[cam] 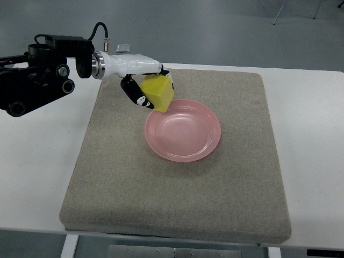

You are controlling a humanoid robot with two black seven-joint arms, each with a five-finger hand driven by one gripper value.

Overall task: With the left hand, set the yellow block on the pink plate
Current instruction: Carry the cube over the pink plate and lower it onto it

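Nearest the camera, along the bottom of the frame, runs the front edge of a white table (32, 177), and on it lies a large grey-beige mat (177, 199) that fills most of the centre of the picture. The lower half of the mat is bare.

A little above the middle of the frame, the pink plate (183, 130) sits flat on the mat, round and shallow, with nothing resting in its bowl.

Just past the plate's upper-left rim is the yellow block (157, 92). It is held in the left hand (141, 75), tilted so that one corner points down toward the plate's edge. In the picture that lower corner meets or just overlaps the rim; whether it actually touches the plate cannot be told from this angle. The block is not lying in the plate.

The left hand is clasped around the block: the white palm and back of the hand sit above and to the left of it, a dark thumb (134, 94) curls down along its left face, and dark fingertips (165, 72) show at its upper right edge. The hand reaches in roughly level from the left, wrist straight, its white shell joined to a silver collar and then to the black arm (37, 80) in the upper left of the frame.
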